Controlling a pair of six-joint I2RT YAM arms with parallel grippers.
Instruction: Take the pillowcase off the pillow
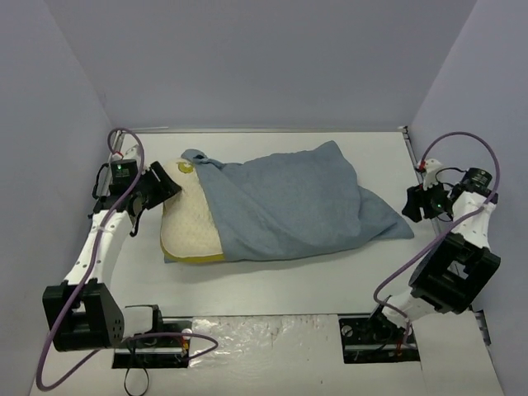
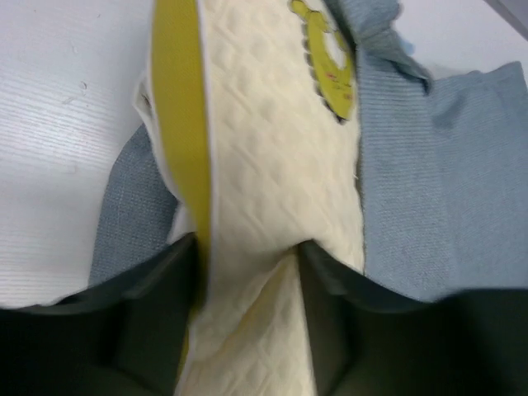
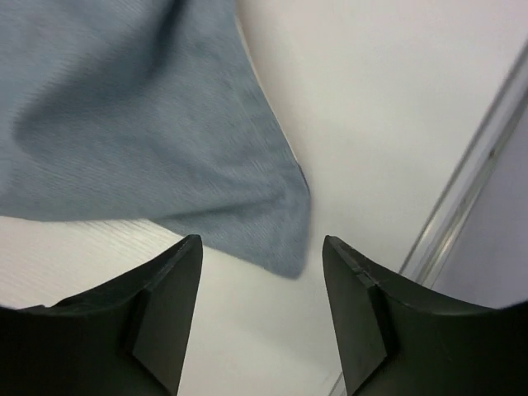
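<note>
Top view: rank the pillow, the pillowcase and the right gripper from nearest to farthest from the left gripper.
1. pillow, pinched in the left gripper
2. pillowcase, just to its right
3. right gripper, far right, past the pillowcase corner

Grey-blue pillowcase (image 3: pixel 148 140) corner just beyond the parted right claw (image 3: pixel 260 318).

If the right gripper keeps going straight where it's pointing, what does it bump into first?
Most likely the loose corner of the pillowcase, lying flat on the table ahead of the open right gripper. Depth is unclear, so it might touch the table first.
</note>
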